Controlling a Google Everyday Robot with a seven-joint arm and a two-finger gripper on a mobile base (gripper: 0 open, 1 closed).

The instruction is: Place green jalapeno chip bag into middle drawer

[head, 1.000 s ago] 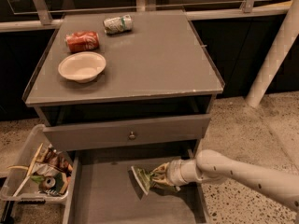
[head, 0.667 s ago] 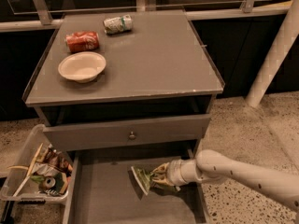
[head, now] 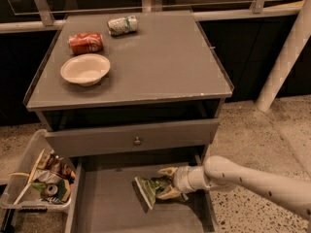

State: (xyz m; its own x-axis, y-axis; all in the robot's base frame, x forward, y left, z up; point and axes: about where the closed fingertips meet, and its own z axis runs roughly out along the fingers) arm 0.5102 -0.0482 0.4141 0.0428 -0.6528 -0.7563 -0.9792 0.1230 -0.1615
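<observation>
Nothing much has moved since a sec ago: the arm, the bag & the stuff on top sit in the same spots.

The white arm (head: 252, 178) comes in from the right, low down, & reaches nearly flat over the side of the middle drawer (head: 107, 208). The gripper (head: 165, 182) is at its tip, inside the open drawer, near the right wall. It has one finger above & one below the green jalapeno chip bag (head: 149, 189) & it is letting go of the bag. The bag sticks out to the left of the fingers, down by the grey drawer floor. Can't tell if the bag touches the floor or hangs just over it.

The rest of the arm is cut off at the right edge. The front of the drawer is cut off at the bottom. The back of the bag is hidden by the fingers.

Above it is a shut drawer front w/ a small round knob (head: 137, 141). On the cabinet top (head: 165, 57) are a white bowl (head: 85, 69) w/ nothing in it, a red can (head: 86, 42) lying down & a crushed green-and-white can (head: 122, 24). On the floor at left a clear bin (head: 19, 200) holds wrappers & other bits too mixed up to name.
</observation>
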